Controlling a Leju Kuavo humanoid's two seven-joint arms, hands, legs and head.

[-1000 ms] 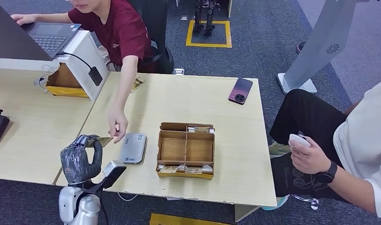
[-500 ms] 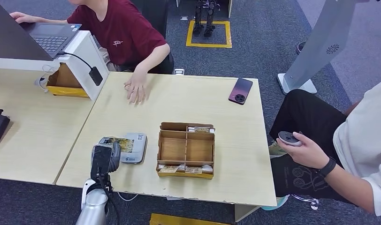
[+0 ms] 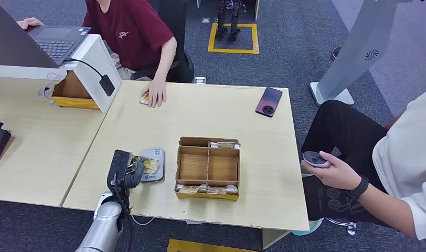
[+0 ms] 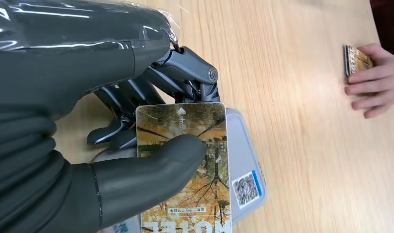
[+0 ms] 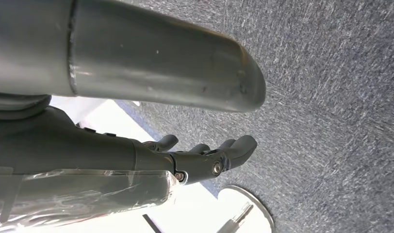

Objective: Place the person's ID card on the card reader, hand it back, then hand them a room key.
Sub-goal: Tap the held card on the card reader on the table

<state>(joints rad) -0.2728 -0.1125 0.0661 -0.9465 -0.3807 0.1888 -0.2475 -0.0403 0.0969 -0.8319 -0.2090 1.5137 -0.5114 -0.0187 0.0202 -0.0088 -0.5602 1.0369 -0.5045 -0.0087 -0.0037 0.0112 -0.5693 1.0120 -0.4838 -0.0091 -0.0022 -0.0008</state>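
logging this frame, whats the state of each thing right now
left robot hand: holds the card
card: over the card reader
card reader: flat on the table
right robot hand: empty, fingers apart
wooden box: open-topped
phone: face down
laptop: open

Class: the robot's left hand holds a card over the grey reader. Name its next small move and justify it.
Probably lower the card flat onto the card reader: the left hand grips it by thumb and fingers right above the reader, so the reading step appears unfinished.
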